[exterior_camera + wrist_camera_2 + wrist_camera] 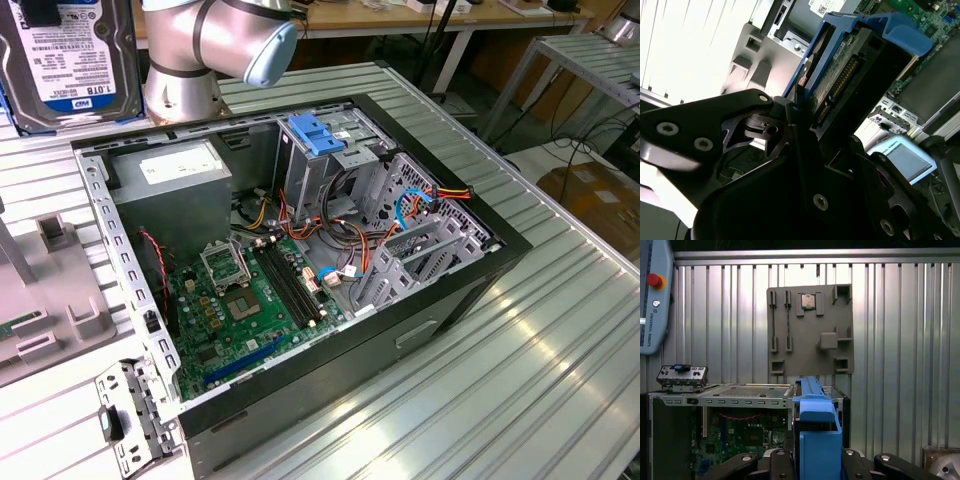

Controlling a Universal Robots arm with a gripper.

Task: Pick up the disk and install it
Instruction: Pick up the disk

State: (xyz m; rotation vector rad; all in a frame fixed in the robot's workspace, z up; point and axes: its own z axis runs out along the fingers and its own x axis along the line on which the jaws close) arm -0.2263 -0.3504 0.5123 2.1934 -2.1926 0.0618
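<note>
**Disk**: dark metal drive with a white label carrying a blue band, and blue side rails.
**Position:** clamped between the fingers of the gripper, which are closed on its broad faces. The connector end sits nearest the fingers.
**Progress:** pick-up is done, judging by the disk hanging clear in the air. Installation is not yet done.
**Surroundings:** the open computer case lies beyond the fingertips, along with its metal cage.
</note>
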